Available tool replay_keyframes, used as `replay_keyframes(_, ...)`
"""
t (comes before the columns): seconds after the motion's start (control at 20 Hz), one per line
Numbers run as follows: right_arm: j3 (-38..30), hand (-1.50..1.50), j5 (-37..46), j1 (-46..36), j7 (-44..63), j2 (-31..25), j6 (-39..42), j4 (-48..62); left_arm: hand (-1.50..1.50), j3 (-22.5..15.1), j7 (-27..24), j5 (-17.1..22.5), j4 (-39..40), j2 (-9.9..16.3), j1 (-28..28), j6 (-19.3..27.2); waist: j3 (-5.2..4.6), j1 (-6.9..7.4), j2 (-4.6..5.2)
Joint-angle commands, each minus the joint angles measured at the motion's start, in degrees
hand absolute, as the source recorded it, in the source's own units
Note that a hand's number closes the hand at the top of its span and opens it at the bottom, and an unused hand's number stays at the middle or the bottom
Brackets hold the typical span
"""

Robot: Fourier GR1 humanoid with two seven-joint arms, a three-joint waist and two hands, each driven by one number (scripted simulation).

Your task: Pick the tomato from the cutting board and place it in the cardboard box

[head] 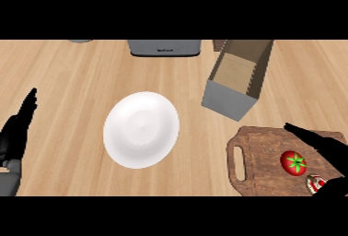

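Tomato (293,162) sitting on the cutting board (262,152) at lower right, not grabbed yet. Right hand (325,146) just beside it, fingers straight, reaching in from the right edge. Cardboard box (238,78) up top right, open, just above the board. White plate (141,129) left of center. Left hand (17,131) resting open at left edge, fingers up.

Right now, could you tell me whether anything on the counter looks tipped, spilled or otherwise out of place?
Nothing looks spilled or broken. The cardboard box stands open beyond the cutting board, set at a slant to the counter's edge. The tomato sits on the board, and the white plate lies flat.
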Motion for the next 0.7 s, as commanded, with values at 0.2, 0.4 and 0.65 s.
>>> replay_keyframes(0.2, -1.1, -1.5, 2.4, 2.1, 5.4, 1.3, 6.4, -7.1, 0.0, 2.0, 3.3, -2.8, -3.1, -1.5, -0.3, -1.4, 0.02, 0.01, 0.0)
replay_keyframes(0.4, 1.7, -1.5, 7.2, 0.7, 9.7, 5.5, 4.8, -4.7, 0.0, 4.4, -2.9, -1.6, 2.4, -1.7, -0.2, -4.0, 0.01, 0.07, 0.06)
replay_keyframes(0.65, 1.3, -1.5, 11.3, -0.4, 5.8, 7.3, 0.7, 3.5, 0.0, 5.6, -1.7, -3.8, 3.9, -1.8, -2.8, -4.6, 0.03, 0.06, 0.1)
